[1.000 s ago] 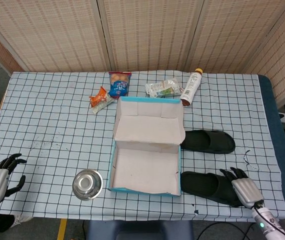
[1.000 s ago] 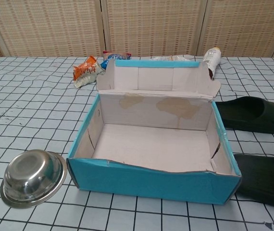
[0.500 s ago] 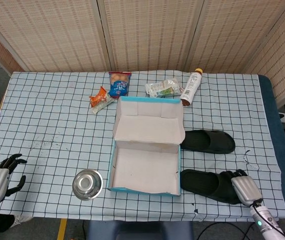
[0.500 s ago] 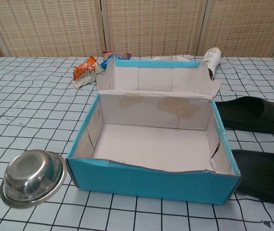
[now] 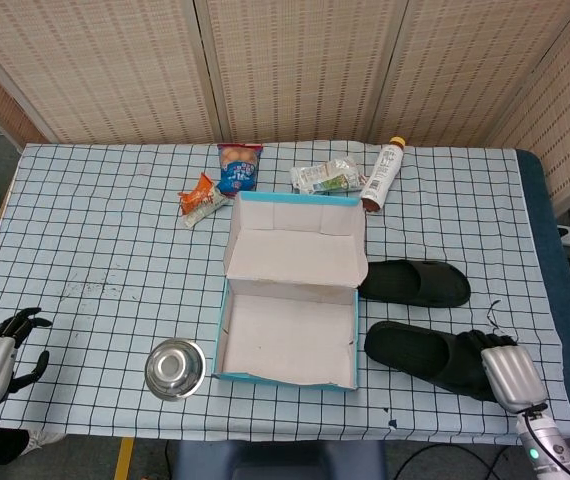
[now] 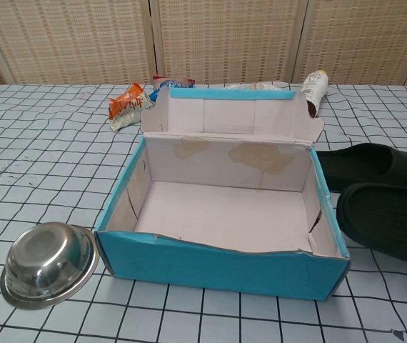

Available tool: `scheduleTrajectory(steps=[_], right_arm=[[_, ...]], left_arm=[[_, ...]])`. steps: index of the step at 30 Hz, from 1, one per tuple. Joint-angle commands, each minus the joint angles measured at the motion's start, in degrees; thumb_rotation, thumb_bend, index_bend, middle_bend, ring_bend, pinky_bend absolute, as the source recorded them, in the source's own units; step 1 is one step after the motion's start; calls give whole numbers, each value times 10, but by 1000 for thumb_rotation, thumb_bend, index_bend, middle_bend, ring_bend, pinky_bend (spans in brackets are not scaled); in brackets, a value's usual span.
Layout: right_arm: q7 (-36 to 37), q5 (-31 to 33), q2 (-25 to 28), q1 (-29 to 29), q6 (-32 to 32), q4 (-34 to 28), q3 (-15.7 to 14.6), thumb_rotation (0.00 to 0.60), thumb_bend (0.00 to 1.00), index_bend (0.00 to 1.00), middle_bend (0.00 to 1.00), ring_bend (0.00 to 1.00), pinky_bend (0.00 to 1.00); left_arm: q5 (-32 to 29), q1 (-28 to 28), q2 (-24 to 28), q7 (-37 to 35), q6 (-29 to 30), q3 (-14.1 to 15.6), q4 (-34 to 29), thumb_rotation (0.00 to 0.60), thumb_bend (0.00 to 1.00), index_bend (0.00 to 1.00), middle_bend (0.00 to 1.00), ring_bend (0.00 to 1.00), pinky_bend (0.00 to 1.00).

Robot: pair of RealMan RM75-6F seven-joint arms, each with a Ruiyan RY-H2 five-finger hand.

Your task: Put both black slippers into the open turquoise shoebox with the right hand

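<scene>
The open turquoise shoebox (image 5: pixel 285 335) (image 6: pixel 218 268) stands mid-table, lid folded back, nothing inside it. Two black slippers lie to its right. The far slipper (image 5: pixel 415 283) (image 6: pixel 371 161) rests flat on the checked cloth. My right hand (image 5: pixel 505 372) grips the right end of the near slipper (image 5: pixel 420 352) (image 6: pixel 389 218); that slipper looks raised and tilted beside the box's right wall. The chest view does not show my right hand. At the table's front left corner my left hand (image 5: pixel 0 352) holds nothing, its fingers apart.
A steel bowl (image 5: pixel 175 368) (image 6: pixel 46 263) sits left of the box front. Behind the box lie snack bags (image 5: pixel 238 168) (image 5: pixel 202 197) (image 5: pixel 325 177) and a bottle (image 5: pixel 383 175) on its side. The table's right edge runs close to my right hand.
My right hand closed on the near slipper's end and lifted it; it now looks higher and nearer the box in the chest view. The box shifted slightly left. The left hand stayed put.
</scene>
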Motion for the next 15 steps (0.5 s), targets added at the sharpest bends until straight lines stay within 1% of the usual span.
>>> scheduleTrajectory(steps=[1, 4, 7, 9, 11, 13, 15], right_arm=[[-52, 2, 51, -29, 62, -70, 7, 600, 0, 680, 631, 517, 361], [-72, -21, 80, -40, 96, -108, 8, 600, 0, 680, 631, 517, 369], [-85, -47, 100, -40, 112, -149, 10, 600, 0, 680, 631, 517, 436], [-92, -65, 112, -31, 103, -180, 10, 600, 0, 680, 630, 517, 473], [-100, -80, 110, -15, 89, -203, 18, 600, 0, 680, 631, 517, 474], [-114, -86, 97, 3, 73, -220, 30, 600, 0, 680, 631, 517, 474], [-140, -81, 75, 26, 43, -243, 44, 600, 0, 680, 631, 517, 475]], left_arm=[[-1, 1, 2, -4, 1, -1, -3, 600, 426, 307, 147, 203, 421], [1, 3, 4, -7, 6, -1, -4, 600, 427, 307, 148, 203, 421], [0, 4, 4, -7, 7, -2, -5, 600, 427, 307, 147, 203, 422], [-1, 3, 4, -6, 5, -2, -6, 600, 427, 308, 147, 203, 422], [-1, 3, 5, -2, 4, -1, -5, 600, 426, 308, 147, 203, 422], [-2, 3, 4, 0, 3, -1, -6, 600, 427, 308, 147, 203, 421], [-1, 2, 4, 1, 2, -1, -7, 600, 427, 308, 147, 203, 421]])
